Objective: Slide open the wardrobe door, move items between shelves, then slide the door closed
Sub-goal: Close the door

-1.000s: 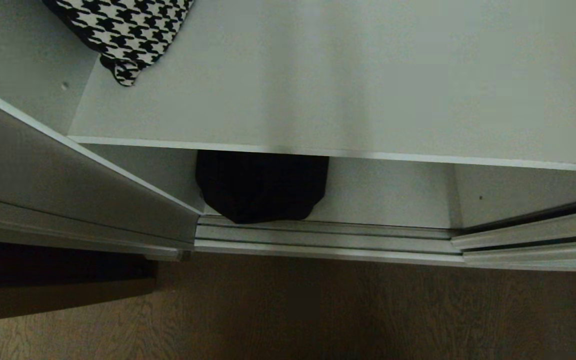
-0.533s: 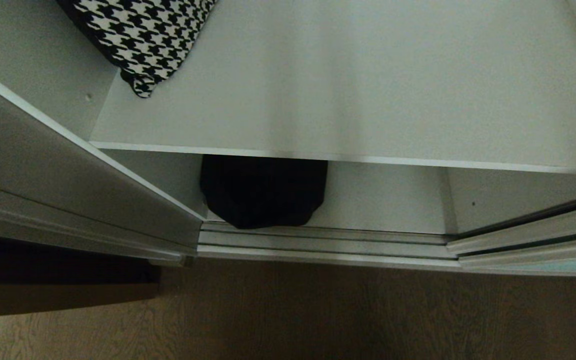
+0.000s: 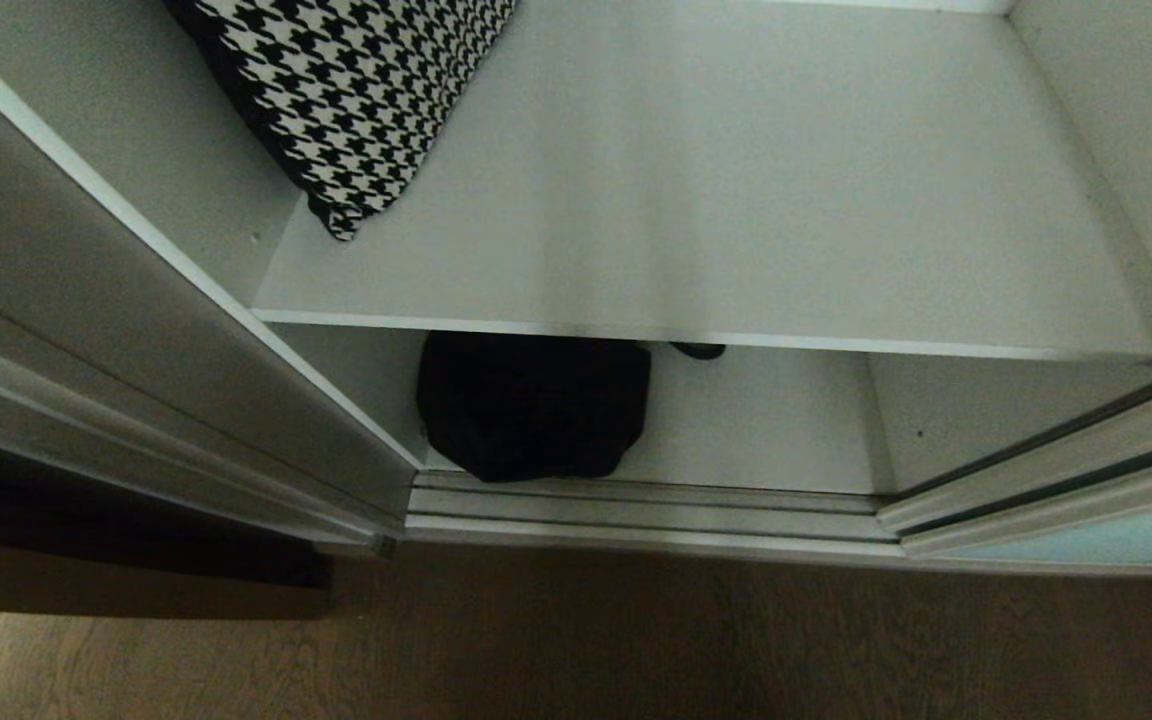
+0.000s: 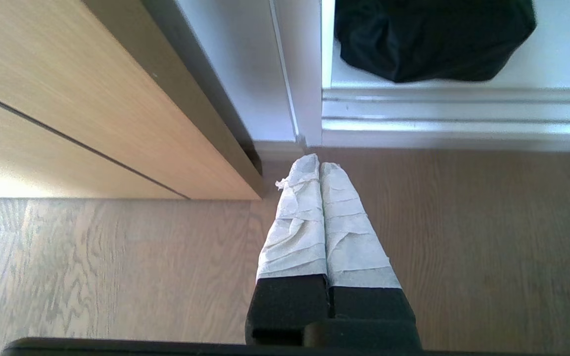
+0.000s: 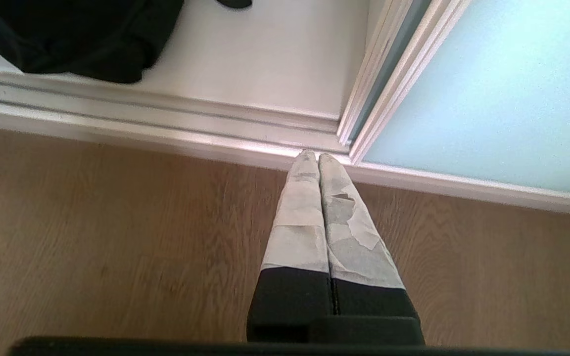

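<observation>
Black bag (image 3: 534, 405) on bottom shelf (image 3: 766, 430), houndstooth fabric, perhaps a cushion (image 3: 351, 95), above

Left gripper (image 4: 319, 165) and right gripper (image 5: 318, 157) hang downward, taped fingers (image 4: 347, 232) pressed together.

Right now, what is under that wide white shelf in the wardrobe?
Under the shelf lies a floppy black bag on the bottom board. The shelf covers the bag's back part and most of a small dark thing beside it.
</observation>
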